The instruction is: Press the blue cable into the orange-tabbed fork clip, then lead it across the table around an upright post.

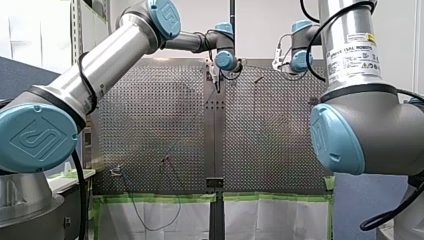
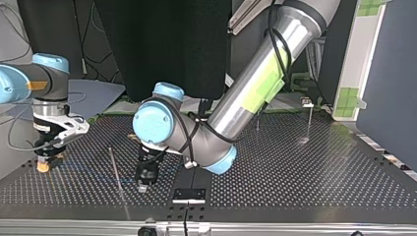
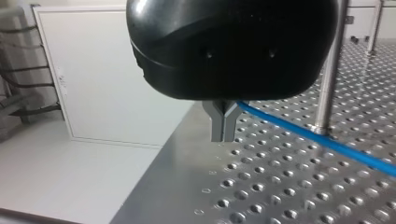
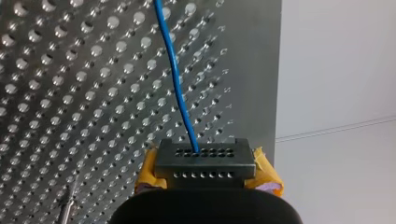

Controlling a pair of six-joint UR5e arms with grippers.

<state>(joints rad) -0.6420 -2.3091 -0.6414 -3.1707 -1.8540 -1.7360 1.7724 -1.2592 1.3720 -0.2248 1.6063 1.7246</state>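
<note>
The blue cable [image 4: 175, 79] runs over the perforated table [image 4: 70, 93] and ends between the yellow pads [image 4: 267, 179] of my right gripper [image 4: 205, 154], which is shut on it. At the top view's left that gripper [image 2: 45, 164] stands low on the table. In the left wrist view the cable [image 3: 317, 137] passes the foot of an upright post [image 3: 329, 70] and reaches the root of my left gripper [image 3: 223, 137]. Its metal fingers are shut, tips just above the table. Whether they pinch the cable is hidden. I cannot make out the orange-tabbed clip.
In the top view the thin post [image 2: 116, 169] stands between the two grippers, and a second post [image 2: 310, 123] stands far off at the right. A black bracket [image 2: 189, 194] sits at the table's near edge. The left gripper [image 2: 144, 181] is close to that edge.
</note>
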